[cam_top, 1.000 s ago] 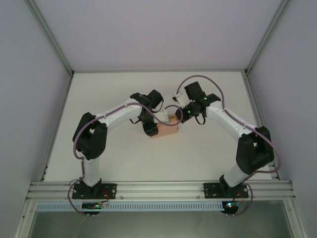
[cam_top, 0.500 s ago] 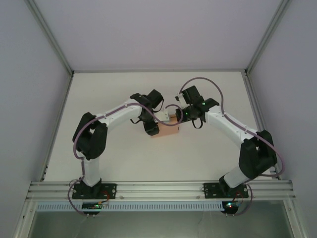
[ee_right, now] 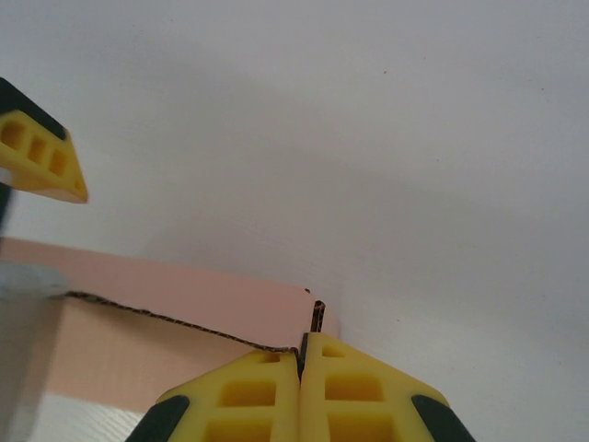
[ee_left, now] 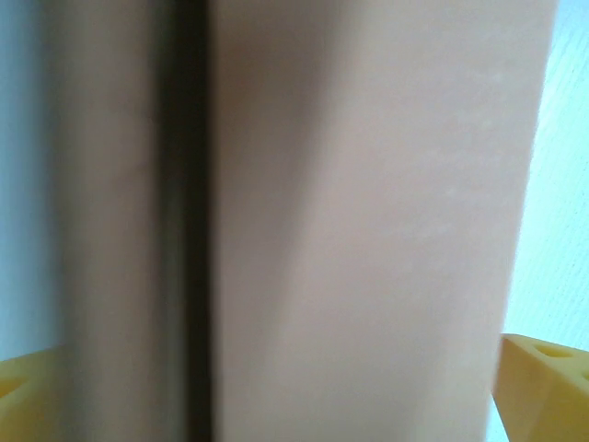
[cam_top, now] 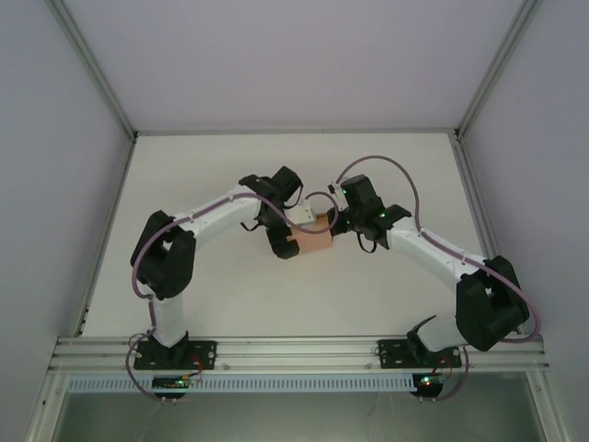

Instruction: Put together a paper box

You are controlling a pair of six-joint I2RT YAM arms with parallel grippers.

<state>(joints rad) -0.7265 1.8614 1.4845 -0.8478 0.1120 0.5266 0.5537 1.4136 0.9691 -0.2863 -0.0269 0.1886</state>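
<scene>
White table [cam_top: 212, 285] lies inside pale grey walls. Left of centre, the left gripper [ee_left: 287, 382] is spread wide, with one yellow finger [ee_left: 543, 378] on each side of the paper box [cam_top: 315, 241] and the pink card between them. The box sits on the table at mid-depth between the two wrists. On its right, the right gripper [ee_right: 300, 354] has its fingers pressed together, tips right at the box's upper corner edge.

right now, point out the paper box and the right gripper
paper box [ee_left: 368, 230]: left wrist view, on its broad pink side face
right gripper [ee_right: 302, 345]: right wrist view, where its shut yellow fingertips meet
</scene>
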